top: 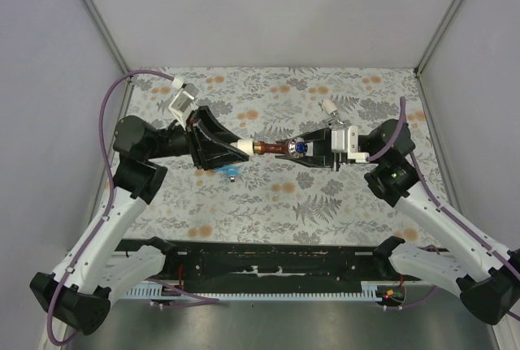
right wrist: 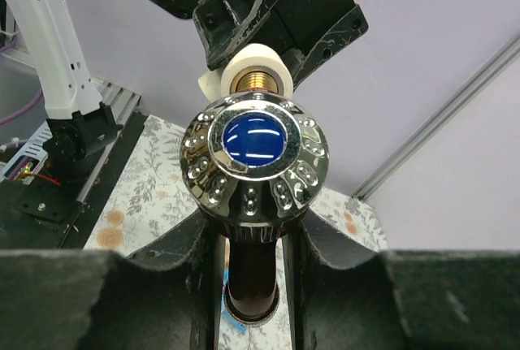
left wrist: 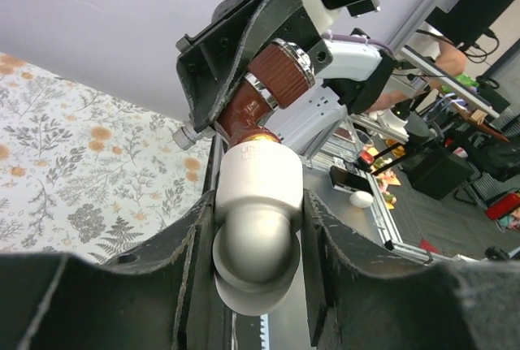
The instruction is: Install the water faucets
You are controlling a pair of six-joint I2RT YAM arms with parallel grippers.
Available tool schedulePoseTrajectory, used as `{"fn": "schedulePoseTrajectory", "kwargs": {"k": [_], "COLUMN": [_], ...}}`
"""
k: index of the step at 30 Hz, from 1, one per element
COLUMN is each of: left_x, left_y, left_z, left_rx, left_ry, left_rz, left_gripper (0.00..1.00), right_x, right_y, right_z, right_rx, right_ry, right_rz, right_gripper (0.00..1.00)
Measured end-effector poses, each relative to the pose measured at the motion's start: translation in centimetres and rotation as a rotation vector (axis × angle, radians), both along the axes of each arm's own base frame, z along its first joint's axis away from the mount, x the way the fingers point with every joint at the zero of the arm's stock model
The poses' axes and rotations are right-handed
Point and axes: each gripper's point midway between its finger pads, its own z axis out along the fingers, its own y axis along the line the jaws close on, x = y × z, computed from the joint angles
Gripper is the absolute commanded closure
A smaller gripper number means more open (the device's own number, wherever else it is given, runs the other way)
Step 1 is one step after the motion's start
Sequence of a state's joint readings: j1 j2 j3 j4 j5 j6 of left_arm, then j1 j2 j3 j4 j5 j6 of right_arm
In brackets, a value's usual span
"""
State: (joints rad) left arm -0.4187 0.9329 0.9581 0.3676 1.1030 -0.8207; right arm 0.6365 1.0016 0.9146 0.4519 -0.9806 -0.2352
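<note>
The brown faucet (top: pixel 280 149) hangs in the air at the centre of the top view, lying level between the two arms and well above the worktop (top: pixel 268 204). It looks like solid metal, so it is probably stiff and fairly heavy for its size. Its glossy body and chrome knob (right wrist: pixel 253 159) with a blue centre are likely slippery. The ribbed brown barrel under the knob seems the best place to hold it, and the right tool (top: pixel 286 152) is clamped there, one finger on each side.

The brass threaded end sits at or just inside the mouth of the white fitting (left wrist: pixel 256 196). How far in it goes cannot be told. The fitting looks like light, smooth plastic that could twist in a loose grip. The left tool (left wrist: pixel 256 240) is closed narrow on the fitting's rounded elbow.

Counted:
- one brown faucet
- one white fitting
- one small blue piece (top: pixel 230 173) on the worktop just below the left tool, partly hidden, perhaps another faucet
- one small white and silver piece (top: pixel 330 107) lying on the worktop toward the upper right, apart from the arms
- two arms, each with one tool
</note>
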Motion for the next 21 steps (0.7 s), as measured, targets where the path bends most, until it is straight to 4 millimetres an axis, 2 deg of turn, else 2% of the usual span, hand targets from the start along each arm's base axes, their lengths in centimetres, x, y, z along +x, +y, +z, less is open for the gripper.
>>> {"fn": "schedulePoseTrajectory", "kwargs": {"k": [9, 21], "left_x": [0.7, 1.3], "left_y": [0.1, -0.2], "left_z": [-0.3, -2.2], "left_rx": [0.09, 0.159], "left_ry": [-0.005, 0.12], "left_rz": [0.05, 0.035], "left_gripper": [0.98, 0.98], "right_x": [0.7, 1.5], "right_y": [-0.4, -0.8], "right_z": [0.4, -1.5], "right_rx": [-0.091, -0.196], "right_ry": [-0.077, -0.138], "right_rz": [-0.068, -0.118], "right_gripper": [1.0, 1.0]}}
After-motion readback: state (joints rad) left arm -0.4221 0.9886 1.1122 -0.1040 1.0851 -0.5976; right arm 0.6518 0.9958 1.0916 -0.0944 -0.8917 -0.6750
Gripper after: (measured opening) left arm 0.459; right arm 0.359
